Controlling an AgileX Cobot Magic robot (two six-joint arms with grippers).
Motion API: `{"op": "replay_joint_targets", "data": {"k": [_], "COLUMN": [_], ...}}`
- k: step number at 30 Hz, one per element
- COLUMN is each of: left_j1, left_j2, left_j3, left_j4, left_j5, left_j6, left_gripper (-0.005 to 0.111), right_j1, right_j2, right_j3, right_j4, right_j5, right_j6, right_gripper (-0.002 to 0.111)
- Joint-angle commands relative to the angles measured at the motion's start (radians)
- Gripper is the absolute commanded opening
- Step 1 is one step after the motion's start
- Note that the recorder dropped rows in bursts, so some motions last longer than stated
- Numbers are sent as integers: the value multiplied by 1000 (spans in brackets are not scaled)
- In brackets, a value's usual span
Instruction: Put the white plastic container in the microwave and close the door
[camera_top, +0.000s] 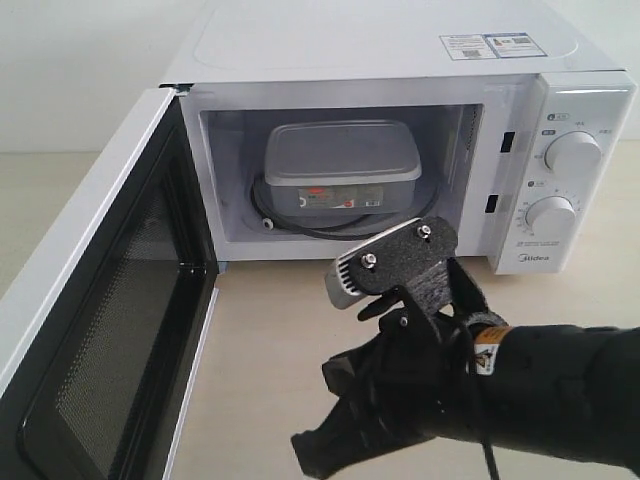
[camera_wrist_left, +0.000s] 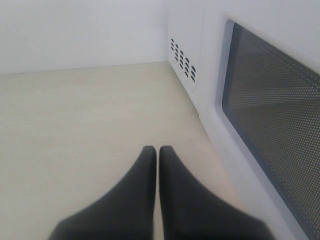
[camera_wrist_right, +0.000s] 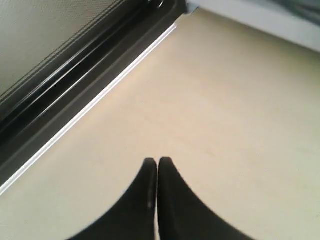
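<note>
The right tool (camera_wrist_right: 157, 161), tips pressed together and empty, hovers over the table (camera_top: 280, 340). The left tool (camera_wrist_left: 157, 149), likewise closed and empty, is just beside the outer face of the open door (camera_wrist_left: 270, 115). Beyond the right tool, the white plastic container (camera_top: 340, 165) rests inside the microwave (camera_top: 380, 40). Loading looks done; next, the left tool must push the door shut.

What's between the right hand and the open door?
Nothing but bare table, as the right wrist view shows; the right hand is apart from the door.
</note>
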Motion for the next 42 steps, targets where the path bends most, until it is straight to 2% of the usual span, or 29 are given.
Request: {"op": "replay_joint_targets", "data": {"k": [1,8,23,27,30,34,39,42], "left_j1": [2,2,2,2,2,2,2,2], "left_j2": [-2,-2,-2,-2,-2,-2,-2,-2], "left_j3": [4,4,4,4,4,4,4,4], "left_j4": [1,1,1,1,1,1,1,1], "left_j5": [0,0,0,0,0,0,0,0], "left_j6": [2,2,2,2,2,2,2,2], "left_gripper": [4,4,4,4,4,4,4,4], "right_j1": [1,1,1,-13,-110,-307,-551,-657], "right_j2": [-114,-227,-234,-353,-457,-645,-927,-1080], "right_j3": [4,4,4,4,4,31,142,214], "right_j4": [-2,8,-29,-56,-66,-59,-59,-62], "right_j5": [164,277,214,226,276,340,266,232], "right_j6": [-11,-9,-15,-20,-22,-6,-2,-2], "right_gripper": [0,0,0,0,0,0,0,0]}}
